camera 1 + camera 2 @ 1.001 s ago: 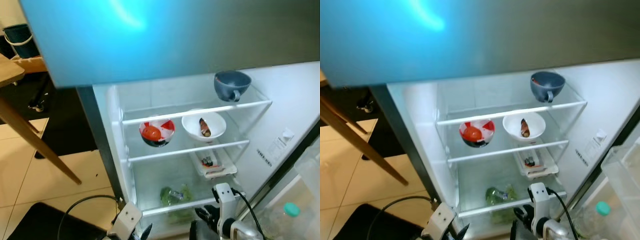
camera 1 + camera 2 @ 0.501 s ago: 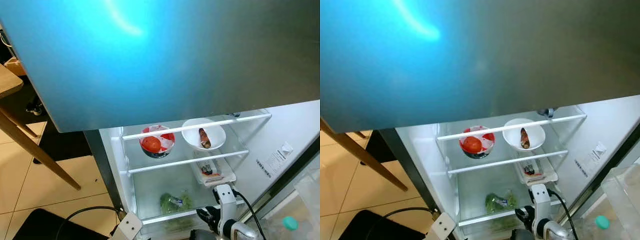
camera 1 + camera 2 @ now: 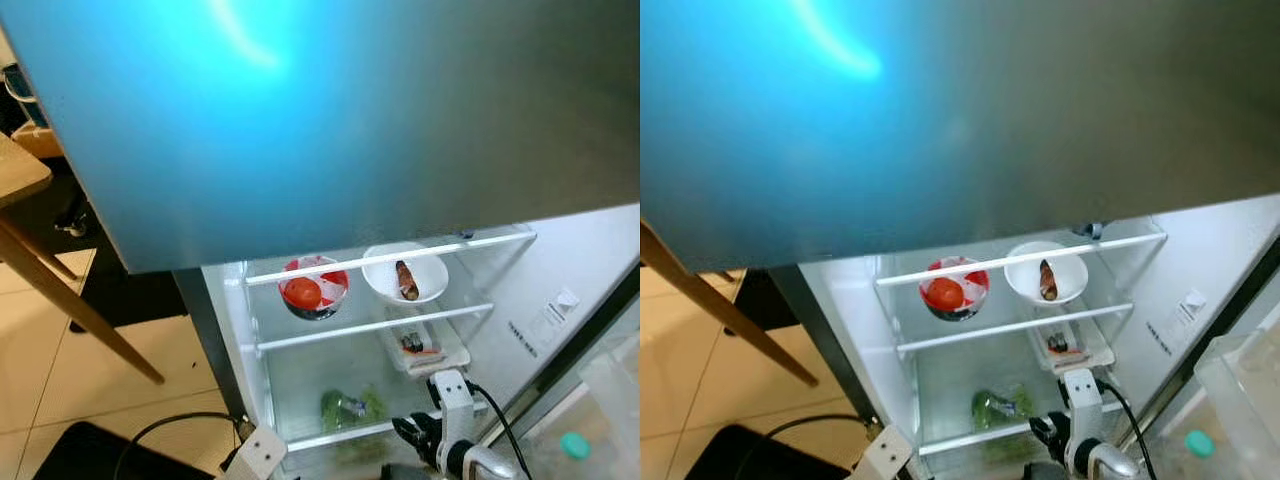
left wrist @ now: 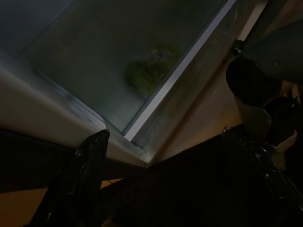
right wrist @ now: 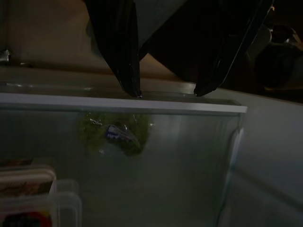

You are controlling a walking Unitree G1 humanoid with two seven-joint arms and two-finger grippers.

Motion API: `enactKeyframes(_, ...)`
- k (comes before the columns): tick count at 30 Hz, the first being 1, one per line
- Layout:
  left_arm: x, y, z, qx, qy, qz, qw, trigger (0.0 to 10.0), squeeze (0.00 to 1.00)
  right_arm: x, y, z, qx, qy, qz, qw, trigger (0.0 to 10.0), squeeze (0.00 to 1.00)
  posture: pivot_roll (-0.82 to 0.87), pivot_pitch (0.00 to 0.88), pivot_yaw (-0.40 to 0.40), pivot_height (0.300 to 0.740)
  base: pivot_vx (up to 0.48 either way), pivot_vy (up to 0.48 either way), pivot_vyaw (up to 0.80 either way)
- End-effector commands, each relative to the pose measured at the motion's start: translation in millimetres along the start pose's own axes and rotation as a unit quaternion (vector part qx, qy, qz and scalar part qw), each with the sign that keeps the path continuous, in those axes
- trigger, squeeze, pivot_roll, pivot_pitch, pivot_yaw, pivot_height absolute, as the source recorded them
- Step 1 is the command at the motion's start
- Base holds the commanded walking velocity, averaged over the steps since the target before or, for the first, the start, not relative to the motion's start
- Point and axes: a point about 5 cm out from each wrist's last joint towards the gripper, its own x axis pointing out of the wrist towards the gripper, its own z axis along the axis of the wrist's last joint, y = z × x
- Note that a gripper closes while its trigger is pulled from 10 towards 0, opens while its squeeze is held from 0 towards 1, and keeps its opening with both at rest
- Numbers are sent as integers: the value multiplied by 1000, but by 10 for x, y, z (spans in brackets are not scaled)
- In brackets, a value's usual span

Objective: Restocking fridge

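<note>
At the far left of the head view a wooden table point(image 3: 20, 175) juts in over the tiled floor point(image 3: 40, 385). A shiny blue-grey fridge door point(image 3: 330, 110) covers the upper part of the frame and hides the top of the open fridge point(image 3: 225, 330) below it.

At the bottom, left of centre, the left gripper point(image 4: 165, 156) hangs low by the fridge's lower edge; in its wrist view the two black fingers stand well apart with nothing between them.

In the middle of the frame, on the upper visible shelf, sits a red and white bowl point(image 3: 314, 287) holding a tomato, and just to its right a white bowl point(image 3: 405, 275) with a dark bit of food in it. Below the white bowl, on the next shelf, lies a clear tray point(image 3: 425, 345) of packaged food. On the same shelf, near its front edge, is a bag of greens point(image 3: 350, 408).

At the bottom, right of centre, the right gripper point(image 5: 165, 92) is in front of that shelf; its fingers are apart and empty, tips close to the white rim. At the lower right corner is a clear bin point(image 3: 610, 400) with a bottle capped in teal point(image 3: 574, 446).

Neither gripper carries anything to stock. The risk I see is that the door overhead blocks most of the sight line, so a reach upward could knock a bowl off its shelf, or the right fingertips could catch on the shelf rim.
</note>
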Motion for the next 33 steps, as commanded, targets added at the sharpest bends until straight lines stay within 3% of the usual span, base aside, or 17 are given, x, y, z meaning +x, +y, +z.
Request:
enactKeyframes(1,44,197,159,15,-32,36,999,10000,0,-15,14,-46,9,-2,2,1000,10000,0,-4,33,16,662,0,0,0)
enactKeyframes(18,43,206,142,16,-24,39,999,10000,0,-17,16,-36,13,-9,9,1000,10000,0,-6,33,18,740,0,0,0)
enactKeyframes(27,14,200,66,7,-4,44,999,10000,0,-28,28,-84,15,-1,10,1000,10000,0,-6,31,19,740,0,0,0)
enactKeyframes(33,-75,206,-98,-30,32,60,997,10000,0,-76,37,-241,18,28,1,999,10000,0,-7,30,19,740,0,0,0)
